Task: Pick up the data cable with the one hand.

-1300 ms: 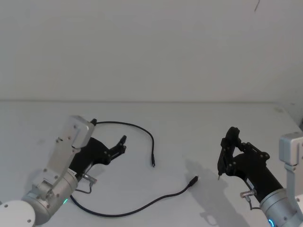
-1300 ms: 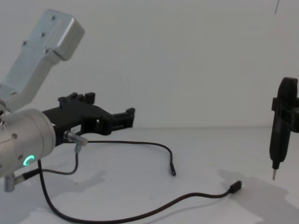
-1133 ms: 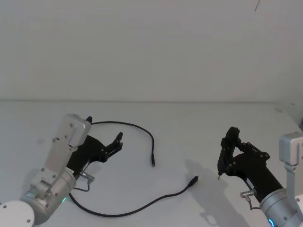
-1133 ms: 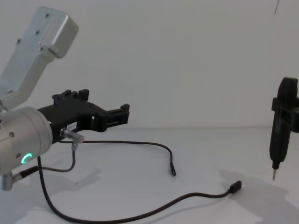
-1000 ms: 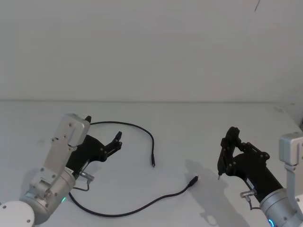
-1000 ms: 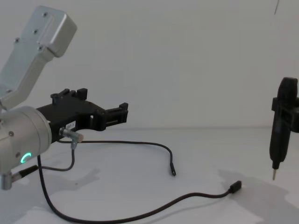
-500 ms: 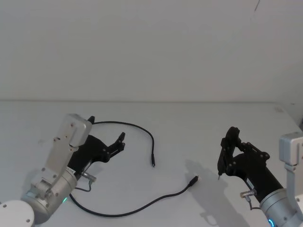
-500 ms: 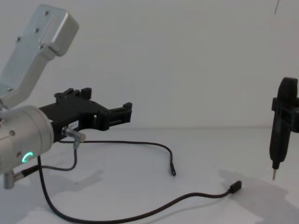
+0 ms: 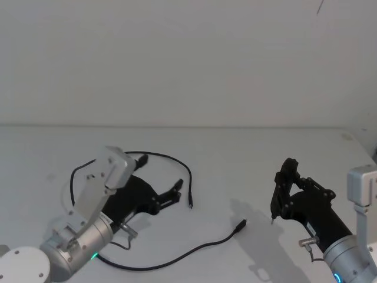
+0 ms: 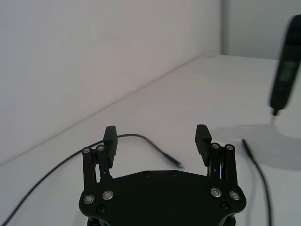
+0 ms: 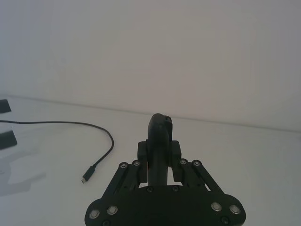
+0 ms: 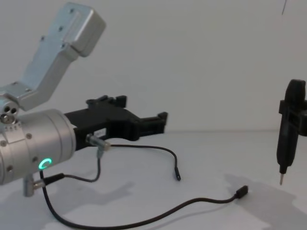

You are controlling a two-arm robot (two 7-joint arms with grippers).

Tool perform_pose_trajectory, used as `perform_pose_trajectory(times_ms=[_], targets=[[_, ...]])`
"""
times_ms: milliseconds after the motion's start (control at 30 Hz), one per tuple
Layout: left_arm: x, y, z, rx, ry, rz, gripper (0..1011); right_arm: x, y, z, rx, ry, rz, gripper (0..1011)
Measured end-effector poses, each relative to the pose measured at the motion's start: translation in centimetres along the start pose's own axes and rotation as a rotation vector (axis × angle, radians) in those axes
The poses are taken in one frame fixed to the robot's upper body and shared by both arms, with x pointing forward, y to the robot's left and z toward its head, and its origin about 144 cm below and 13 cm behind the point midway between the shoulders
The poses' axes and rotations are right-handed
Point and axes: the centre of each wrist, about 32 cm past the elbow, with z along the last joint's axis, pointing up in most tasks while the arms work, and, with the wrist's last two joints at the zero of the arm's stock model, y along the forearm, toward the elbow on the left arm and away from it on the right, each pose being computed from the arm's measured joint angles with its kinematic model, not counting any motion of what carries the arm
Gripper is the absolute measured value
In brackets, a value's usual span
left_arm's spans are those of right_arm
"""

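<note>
Spread left black pincer (image 9: 175, 193) faces the long black data cable (image 9: 240, 226), its plug ahead-right, seemingly pointing away; right pincer (image 9: 288, 197) clamps a black pen tool (image 9: 281, 177).

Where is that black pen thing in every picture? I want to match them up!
Head view: the pen tool is lower right, clamped in the right gripper.
Left wrist view: pen tool far off, beyond the open left gripper.
Right wrist view: pen tool close up, clamped in the right gripper.
Chest view: pen tool at the right edge, tip pointing down.
Shared landmark: the table, its back edge meeting the wall.
</note>
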Motion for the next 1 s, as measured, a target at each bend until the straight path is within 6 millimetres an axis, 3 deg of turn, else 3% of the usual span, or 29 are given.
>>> perform_pose_trajectory(times_ms=[667, 1000], targets=[[-1.7, -1.9, 0.8, 0.098, 0.049, -0.346, 1001, 0.0, 0.0, 0.0, 0.000, 0.000, 0.000, 279], [-1.6, -3.0, 1.1, 0.199, 0.044, -0.493, 1001, 0.0, 0.0, 0.0, 0.000, 0.000, 0.000, 279]])
